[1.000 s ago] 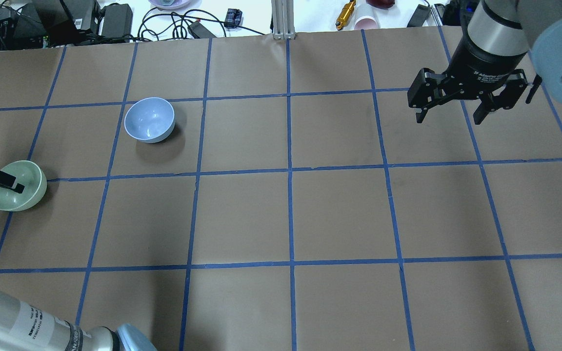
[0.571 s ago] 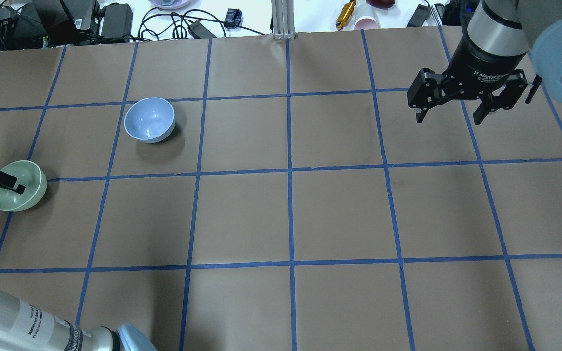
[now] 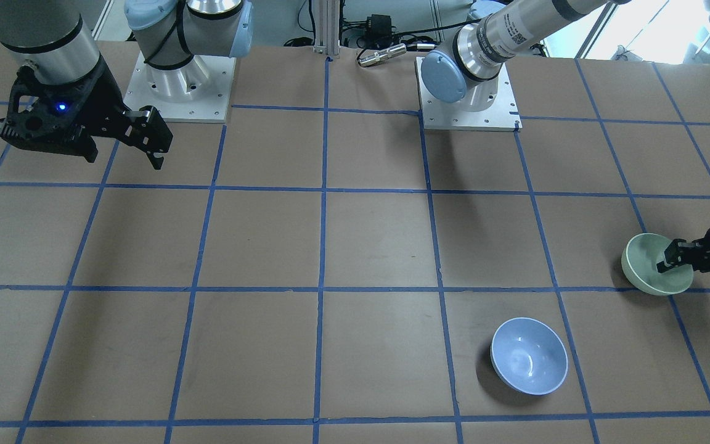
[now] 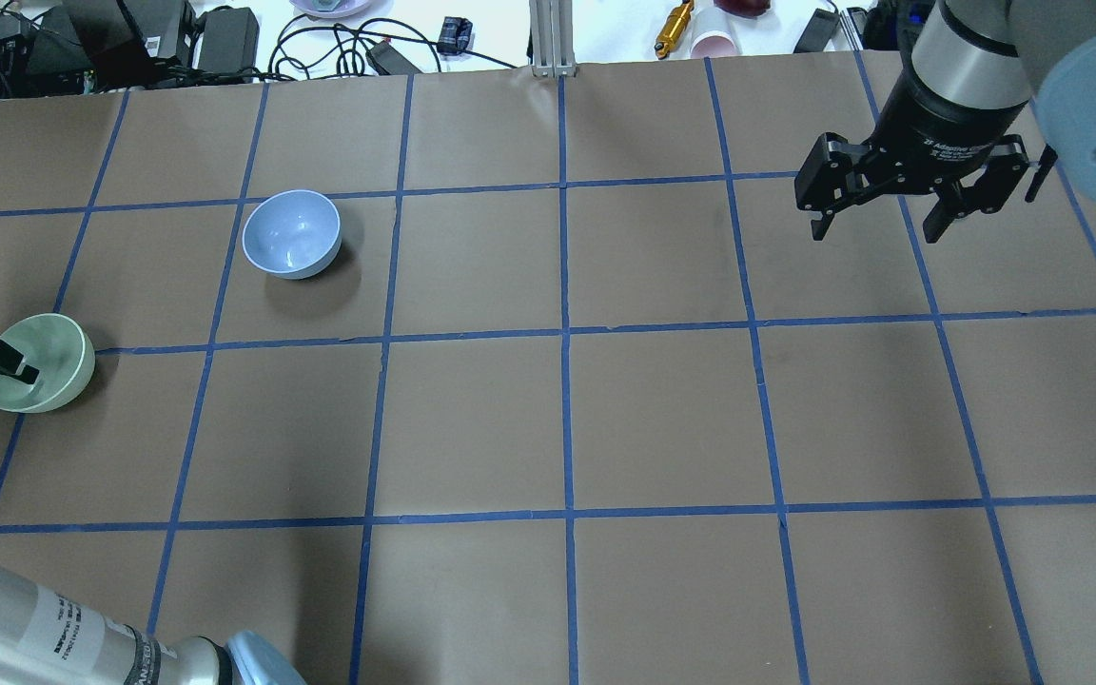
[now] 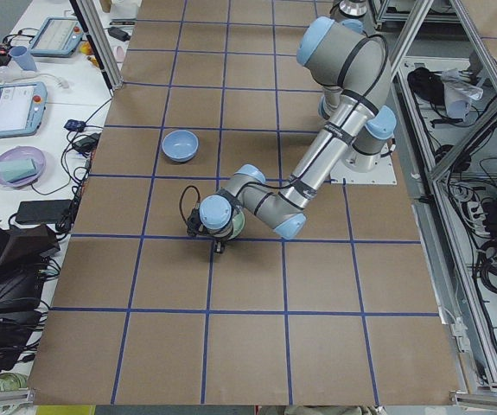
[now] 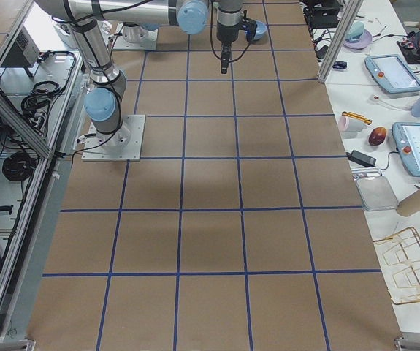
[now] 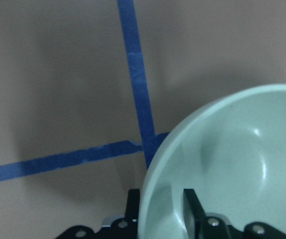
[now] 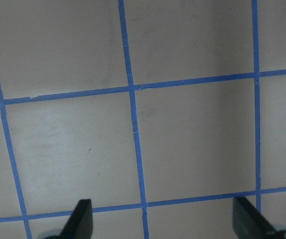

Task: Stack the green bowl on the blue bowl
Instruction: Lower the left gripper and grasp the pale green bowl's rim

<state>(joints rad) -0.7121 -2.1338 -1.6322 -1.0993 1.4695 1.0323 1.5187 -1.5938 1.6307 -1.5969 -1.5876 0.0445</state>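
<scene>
The pale mint-green bowl (image 4: pixel 55 362) is at the table's left edge, at the right in the front view (image 3: pixel 646 270). My left gripper (image 4: pixel 17 371) is closing on its near rim. The left wrist view shows one finger inside the green bowl (image 7: pixel 242 164) and one outside it. The pale blue bowl (image 4: pixel 291 233) stands upright and empty about one grid square further in, also in the front view (image 3: pixel 529 354). My right gripper (image 4: pixel 876 226) hangs open and empty above the table's far right part, far from both bowls.
Brown table paper with a blue tape grid (image 4: pixel 565 333). Cables, power bricks and small items (image 4: pixel 225 38) lie beyond the far edge. The robot bases (image 3: pixel 176 86) stand at the table's robot side.
The left gripper's finger has drawn slightly to the left on the green bowl's rim, and the bowl has shifted a little to the right. The right arm has not moved.
</scene>
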